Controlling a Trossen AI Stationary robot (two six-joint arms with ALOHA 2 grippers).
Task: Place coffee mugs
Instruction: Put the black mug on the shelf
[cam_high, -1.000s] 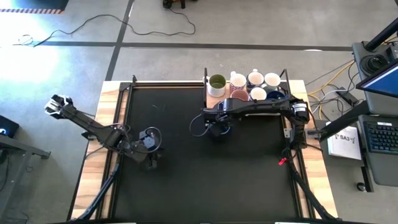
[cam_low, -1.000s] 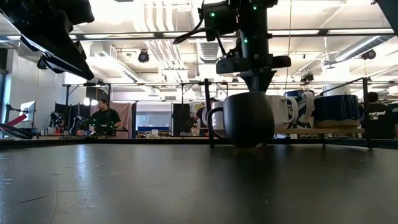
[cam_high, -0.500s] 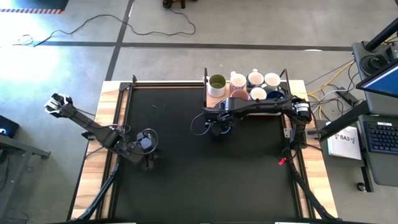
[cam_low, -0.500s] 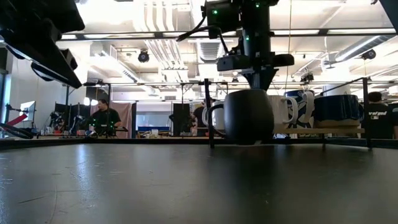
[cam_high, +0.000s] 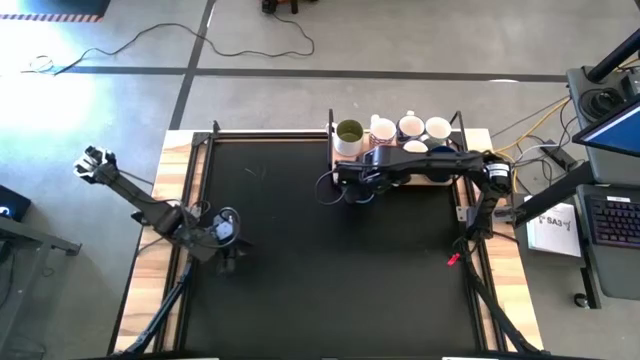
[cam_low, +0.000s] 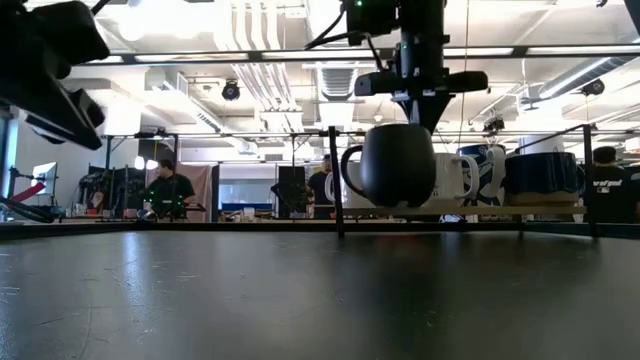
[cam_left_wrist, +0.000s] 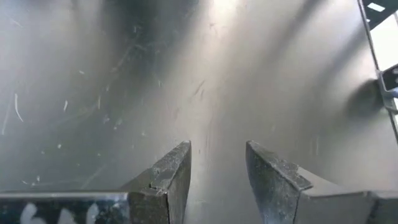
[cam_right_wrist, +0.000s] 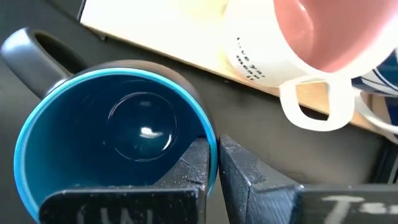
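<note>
The right gripper (cam_right_wrist: 214, 163) has its jaws shut tight on the rim of a dark mug (cam_low: 398, 166) that is blue inside. One jaw is inside the cup and one is outside. In the low view the mug hangs in the air, up off the black surface (cam_high: 330, 270), with its handle sticking out to one side. It is just in front of a wooden tray (cam_high: 332, 148) at the far edge of the surface. The other coffee mugs (cam_high: 405, 135) stand close together on that tray. One is green inside (cam_high: 349, 132), one is pink inside (cam_right_wrist: 323, 31), and some are white. The left gripper (cam_left_wrist: 217, 177) is well apart from the mugs, low over the bare surface on the left side. Its jaws are open and hold nothing.
</note>
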